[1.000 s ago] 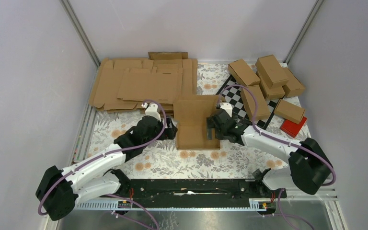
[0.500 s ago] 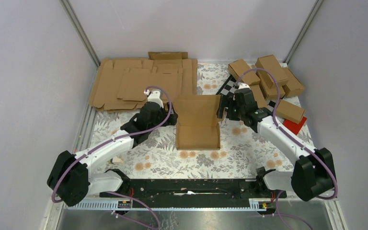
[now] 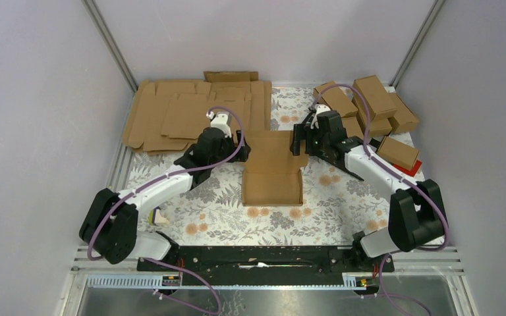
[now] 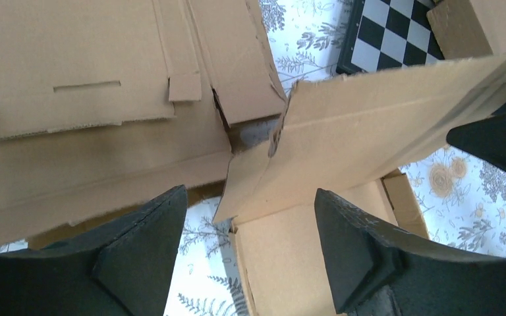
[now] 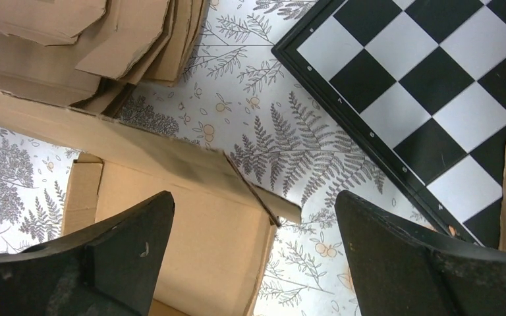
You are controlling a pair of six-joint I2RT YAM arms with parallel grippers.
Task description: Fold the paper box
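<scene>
The paper box (image 3: pixel 271 172) lies mid-table as a shallow brown tray, its lid panel raised at the far end. My left gripper (image 3: pixel 238 141) is open at the box's far-left corner. In the left wrist view the left gripper (image 4: pixel 249 197) straddles the lid's left edge (image 4: pixel 369 112), touching nothing. My right gripper (image 3: pixel 298 140) is open at the far-right corner. In the right wrist view the right gripper (image 5: pixel 253 199) hangs over the box's corner (image 5: pixel 191 217), and a small side flap (image 5: pixel 263 197) sticks out between the fingers.
A pile of flat cardboard blanks (image 3: pixel 191 115) lies at the far left, just behind the left gripper. Several folded cartons (image 3: pixel 369 105) sit at the far right on a chessboard (image 3: pixel 326 135). A red block (image 3: pixel 403 175) lies at the right.
Both grippers have moved away from me, from beside the box's side walls to its far corners. The right gripper has left the right wall. The box has stayed in place.
</scene>
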